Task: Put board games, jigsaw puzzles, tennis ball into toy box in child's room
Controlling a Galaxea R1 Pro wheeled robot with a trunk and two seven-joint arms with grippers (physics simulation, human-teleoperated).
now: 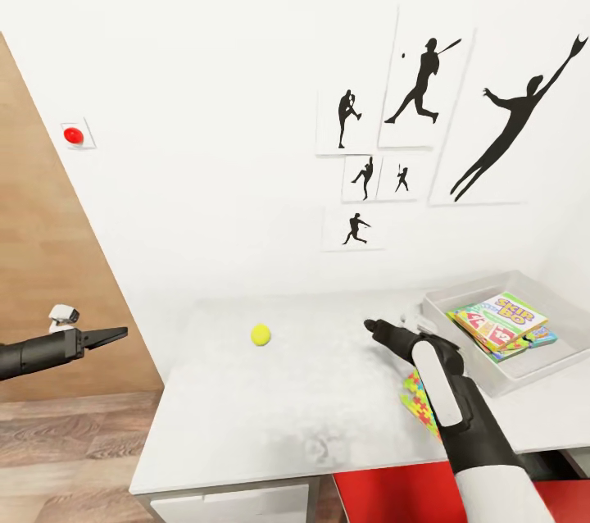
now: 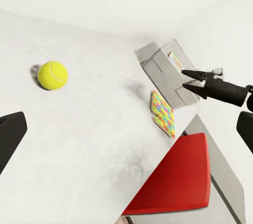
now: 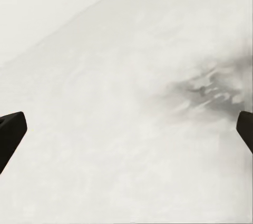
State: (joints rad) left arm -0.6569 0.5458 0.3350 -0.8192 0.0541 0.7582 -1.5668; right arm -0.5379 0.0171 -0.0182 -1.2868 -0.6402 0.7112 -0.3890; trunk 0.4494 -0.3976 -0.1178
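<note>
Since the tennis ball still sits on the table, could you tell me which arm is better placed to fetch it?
Probably the right: its tool is open above the table, near the tennis ball. The left tool hangs beyond the table's edge.

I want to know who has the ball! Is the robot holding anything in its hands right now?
No, nothing is held. The right gripper and the left gripper are both open and empty; the tennis ball lies on the table.
</note>
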